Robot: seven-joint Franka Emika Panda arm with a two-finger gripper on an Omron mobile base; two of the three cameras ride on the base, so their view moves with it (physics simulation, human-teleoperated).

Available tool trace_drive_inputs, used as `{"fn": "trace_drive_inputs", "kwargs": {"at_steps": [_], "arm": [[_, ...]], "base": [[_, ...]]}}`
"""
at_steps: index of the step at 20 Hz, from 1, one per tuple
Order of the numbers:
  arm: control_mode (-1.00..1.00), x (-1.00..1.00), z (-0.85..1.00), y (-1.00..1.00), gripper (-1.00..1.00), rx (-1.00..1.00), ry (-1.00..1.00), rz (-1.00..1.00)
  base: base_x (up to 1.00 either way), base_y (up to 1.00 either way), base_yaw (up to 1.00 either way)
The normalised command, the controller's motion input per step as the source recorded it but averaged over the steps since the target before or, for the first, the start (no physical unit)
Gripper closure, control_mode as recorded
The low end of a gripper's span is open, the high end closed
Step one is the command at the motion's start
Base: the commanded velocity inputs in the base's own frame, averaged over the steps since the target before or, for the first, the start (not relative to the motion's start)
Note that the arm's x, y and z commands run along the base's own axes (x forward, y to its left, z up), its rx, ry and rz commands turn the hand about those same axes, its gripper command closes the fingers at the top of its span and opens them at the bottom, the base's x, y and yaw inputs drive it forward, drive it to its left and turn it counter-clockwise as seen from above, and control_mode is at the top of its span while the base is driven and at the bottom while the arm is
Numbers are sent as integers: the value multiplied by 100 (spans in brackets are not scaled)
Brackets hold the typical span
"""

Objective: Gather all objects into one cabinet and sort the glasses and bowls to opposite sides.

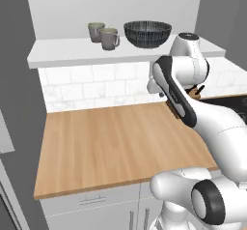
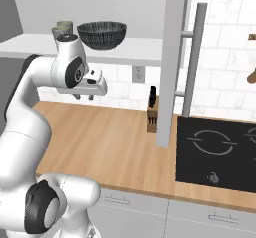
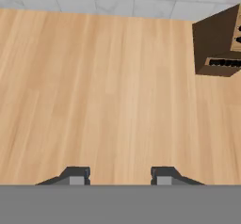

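Above the counter (image 3: 94,100) our gripper (image 3: 120,176) hangs part-open, holding nothing. For the shelf (image 1: 72,55), we judge we should raise it level before nearing the mugs (image 1: 109,38).

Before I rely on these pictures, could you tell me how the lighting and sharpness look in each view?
Left base view: even, flat light; the bowl and mugs slightly soft. Right base view: no glare on the black cooktop. Hand view: the wooden counter is evenly lit but blurry, with no clear shadow under the gripper.

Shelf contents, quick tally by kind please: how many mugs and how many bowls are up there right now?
Mugs: 2, grey-green, one in front of the other
Bowls: 1, the dark ribbed bowl to their right
Total on the shelf: 3
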Motion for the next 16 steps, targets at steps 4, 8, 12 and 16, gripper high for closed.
{"fn": "trace_drive_inputs", "kwargs": {"at_steps": [4,8,12,16], "arm": [[100,0,0,0,-100,0,0,0],[100,0,0,0,-100,0,0,0],[100,0,0,0,-100,0,0,0],[100,0,0,0,-100,0,0,0]], "base": [[-8,1,0],[-94,-9,-4],[-100,-24,-44],[-81,-5,-69]]}}
